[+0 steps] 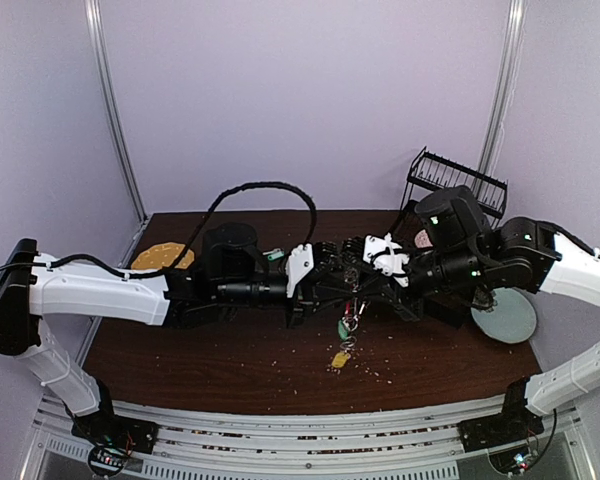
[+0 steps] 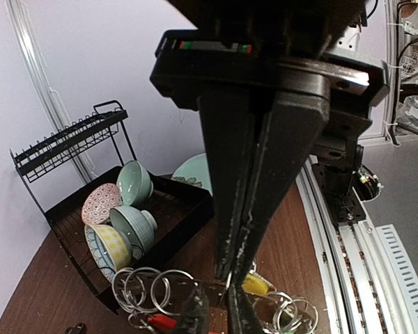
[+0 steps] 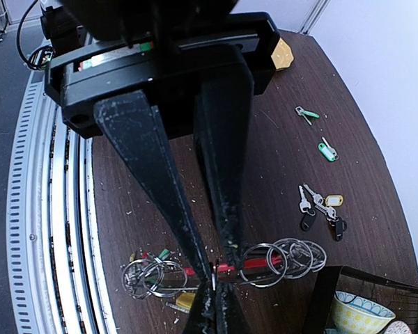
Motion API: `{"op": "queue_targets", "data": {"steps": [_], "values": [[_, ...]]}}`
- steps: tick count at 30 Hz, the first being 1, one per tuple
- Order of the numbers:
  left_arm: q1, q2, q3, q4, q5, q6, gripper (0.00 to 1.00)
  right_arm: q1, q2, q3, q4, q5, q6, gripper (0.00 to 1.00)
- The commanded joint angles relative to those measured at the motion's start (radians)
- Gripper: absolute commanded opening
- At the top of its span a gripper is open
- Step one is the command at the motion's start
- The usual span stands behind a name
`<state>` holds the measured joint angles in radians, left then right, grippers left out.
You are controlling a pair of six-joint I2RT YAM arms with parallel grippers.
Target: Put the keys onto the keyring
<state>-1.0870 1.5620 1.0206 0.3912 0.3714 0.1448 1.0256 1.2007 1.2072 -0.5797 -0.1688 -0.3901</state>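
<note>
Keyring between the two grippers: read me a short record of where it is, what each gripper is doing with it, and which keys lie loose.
keyring: mid-table, between the two grippers' tips; red arc carrying silver loops
right gripper: shut on the keyring's red part
left gripper: fingers nearly together at the keyring; grip unclear
loose on table: green-tagged key, another green-tagged key, small bunch with black heads and a yellow tag
dish rack: at the back, holding bowls

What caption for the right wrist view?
Right pincer shut on the keyring at its red arc; loose tagged keys lie on the wooden table beyond.
</note>
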Motion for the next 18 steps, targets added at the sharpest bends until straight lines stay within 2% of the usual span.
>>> {"op": "queue_targets", "data": {"steps": [1, 3, 8, 12, 14, 18], "values": [[-0.002, -0.001, 0.006, 0.047, 0.012, 0.002, 0.06, 0.009, -0.012, 0.005, 0.033, -0.013, -0.004, 0.00], [-0.003, 0.000, 0.013, 0.036, 0.011, 0.007, 0.00, 0.010, -0.012, 0.006, 0.032, -0.015, -0.006, 0.00], [-0.010, -0.010, 0.007, 0.037, 0.002, 0.019, 0.00, 0.008, -0.028, -0.006, 0.067, -0.018, 0.018, 0.00], [-0.025, -0.042, -0.082, 0.210, -0.028, -0.007, 0.00, -0.034, -0.103, -0.122, 0.228, -0.104, 0.069, 0.23], [-0.027, -0.049, -0.109, 0.286, -0.030, -0.021, 0.00, -0.078, -0.132, -0.163, 0.297, -0.183, 0.102, 0.31], [-0.027, -0.048, -0.124, 0.341, -0.035, -0.018, 0.00, -0.184, -0.180, -0.245, 0.416, -0.370, 0.190, 0.39]]}}
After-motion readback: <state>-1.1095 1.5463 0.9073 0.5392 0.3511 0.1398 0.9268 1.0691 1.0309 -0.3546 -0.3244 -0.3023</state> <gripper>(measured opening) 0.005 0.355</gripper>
